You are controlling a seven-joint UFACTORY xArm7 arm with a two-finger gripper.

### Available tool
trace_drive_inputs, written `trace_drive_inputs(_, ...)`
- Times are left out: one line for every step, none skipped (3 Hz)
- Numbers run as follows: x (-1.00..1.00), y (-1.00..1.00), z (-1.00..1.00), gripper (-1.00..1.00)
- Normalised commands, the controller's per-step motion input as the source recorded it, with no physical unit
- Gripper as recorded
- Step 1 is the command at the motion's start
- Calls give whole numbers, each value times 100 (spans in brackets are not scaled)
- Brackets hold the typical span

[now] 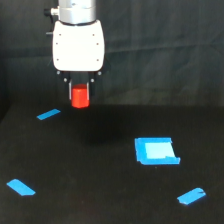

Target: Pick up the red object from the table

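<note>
The red object (79, 97) is a small red-orange stubby block. It hangs between the dark fingers (71, 90) of my white gripper (79, 95) at the upper left of the exterior view. The gripper is shut on it and holds it above the black table (100, 175). The block's top is visible between the fingers. A faint shadow lies on the table below and to the right of the block.
A blue square patch (156, 151) lies right of centre. Blue tape strips lie at the left below the gripper (48, 114), at the lower left (21, 187) and at the lower right (191, 196). A dark curtain hangs behind.
</note>
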Motion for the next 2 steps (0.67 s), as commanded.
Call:
trace_drive_inputs(5,-2,5,-100)
trace_drive_inputs(0,1,5,-100)
